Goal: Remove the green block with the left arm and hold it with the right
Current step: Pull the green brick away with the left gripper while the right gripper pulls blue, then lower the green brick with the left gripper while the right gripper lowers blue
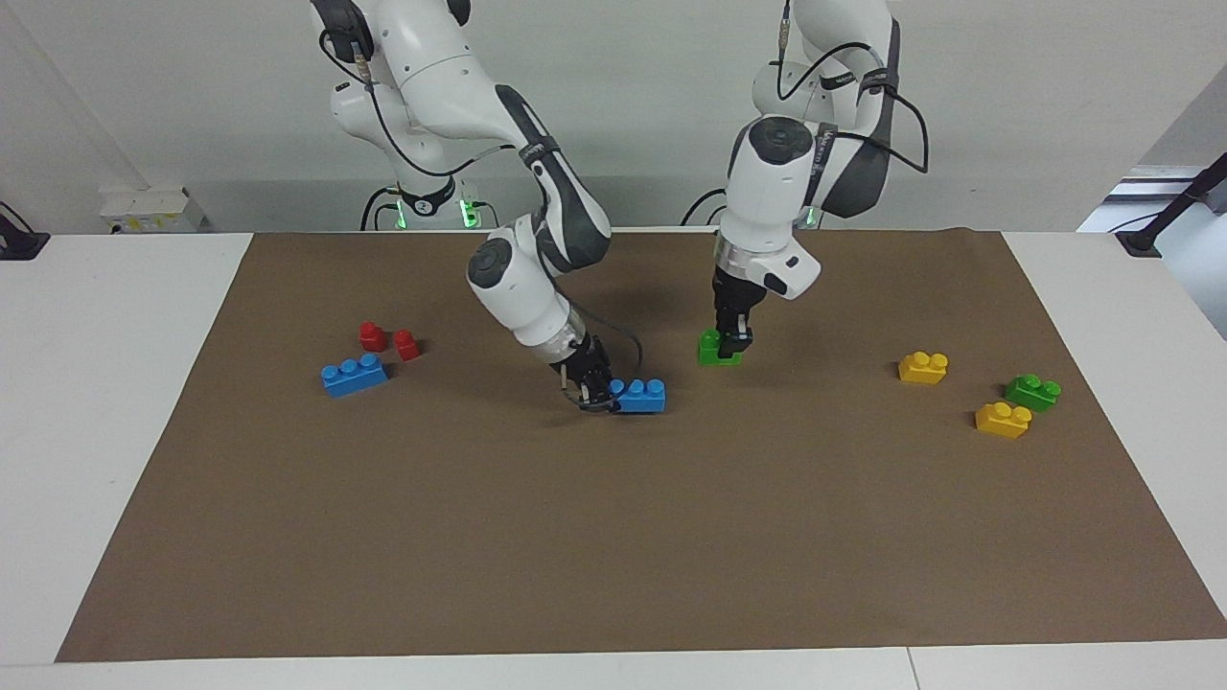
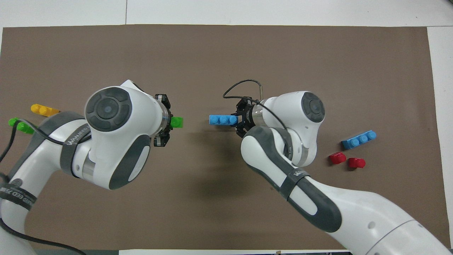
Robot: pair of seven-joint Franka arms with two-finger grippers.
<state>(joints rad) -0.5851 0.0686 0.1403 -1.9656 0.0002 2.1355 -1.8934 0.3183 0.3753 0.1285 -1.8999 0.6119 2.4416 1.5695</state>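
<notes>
The green block is gripped in the closed jaws of the left gripper, raised over the brown mat on the worktop. The blue brick is clamped at one end by the right gripper. Either grip is shallow; slippage could drop a brick.

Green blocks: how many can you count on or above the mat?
2: one green block held in the left gripper; another green block beside the yellow blocks.

Two green blocks, two blue bricks, two yellow bricks, two red pieces
</notes>
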